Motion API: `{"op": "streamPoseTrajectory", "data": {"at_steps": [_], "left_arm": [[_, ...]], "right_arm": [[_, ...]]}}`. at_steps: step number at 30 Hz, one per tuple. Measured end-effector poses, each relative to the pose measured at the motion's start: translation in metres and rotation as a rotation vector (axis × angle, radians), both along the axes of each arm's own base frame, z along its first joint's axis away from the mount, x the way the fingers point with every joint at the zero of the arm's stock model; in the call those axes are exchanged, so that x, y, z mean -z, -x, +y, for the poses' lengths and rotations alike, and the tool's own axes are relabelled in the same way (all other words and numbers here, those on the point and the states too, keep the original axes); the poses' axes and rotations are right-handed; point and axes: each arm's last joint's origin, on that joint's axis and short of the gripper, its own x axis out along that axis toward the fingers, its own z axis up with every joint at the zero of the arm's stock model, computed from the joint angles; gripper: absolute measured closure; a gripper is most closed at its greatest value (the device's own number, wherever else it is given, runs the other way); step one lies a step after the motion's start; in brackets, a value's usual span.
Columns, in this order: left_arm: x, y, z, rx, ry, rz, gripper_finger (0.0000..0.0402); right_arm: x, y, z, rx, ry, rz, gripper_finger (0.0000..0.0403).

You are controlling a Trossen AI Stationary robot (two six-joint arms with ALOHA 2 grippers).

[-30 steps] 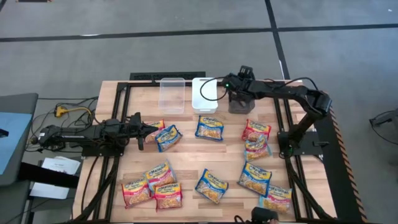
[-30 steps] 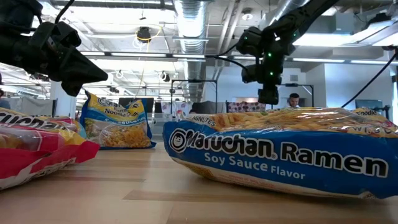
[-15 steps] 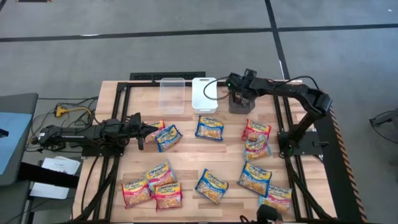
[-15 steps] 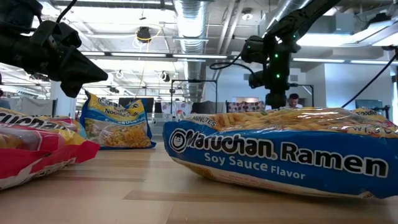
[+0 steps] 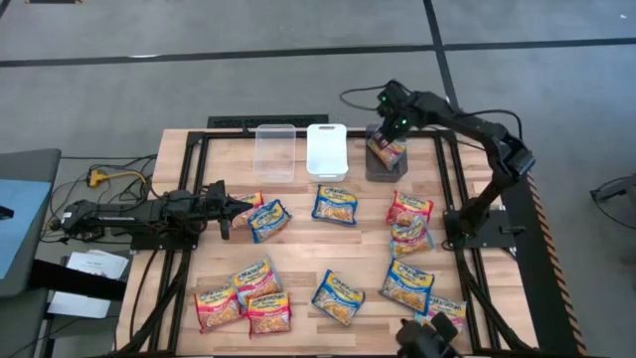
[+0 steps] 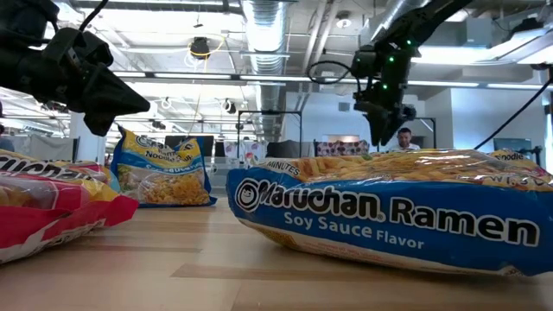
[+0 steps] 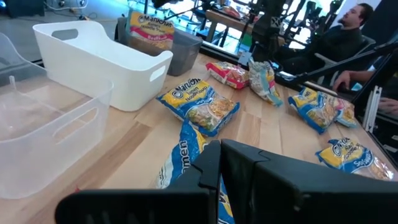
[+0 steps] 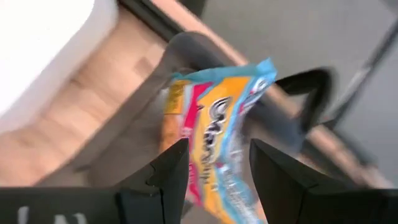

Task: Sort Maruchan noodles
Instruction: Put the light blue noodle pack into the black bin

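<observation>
The right gripper hangs above the dark grey bin at the table's far edge, fingers spread apart and gripping nothing; below them a red-trimmed noodle packet leans tilted inside that bin; beside it stand the white bin and the clear bin; the other Maruchan noodles lie scattered flat over the wooden table; the left gripper waits closed and empty, low near a blue packet; beyond the table lies an open workroom with exposed ceiling ducts, where a person sits.
</observation>
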Motion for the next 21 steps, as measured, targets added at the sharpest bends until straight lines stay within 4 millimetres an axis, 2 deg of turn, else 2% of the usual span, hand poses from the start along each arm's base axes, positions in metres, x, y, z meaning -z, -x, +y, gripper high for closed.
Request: {"op": "streamPoseTrajectory", "data": {"at_steps": [4,10,21], "left_arm": [[0.000,0.000,0.000,0.000,0.000,0.000,0.0401],[0.000,0.000,0.000,0.000,0.003,-0.001,0.0401],[0.000,0.000,0.000,0.000,-0.004,0.002,0.0402]], "right_arm": [[0.006,0.011,-0.007,0.049,-0.052,-0.033,0.0209],[0.012,0.014,-0.007,0.056,-0.068,-0.019,0.0209],[0.039,0.000,-0.010,0.034,-0.110,0.068,0.0209]]}}
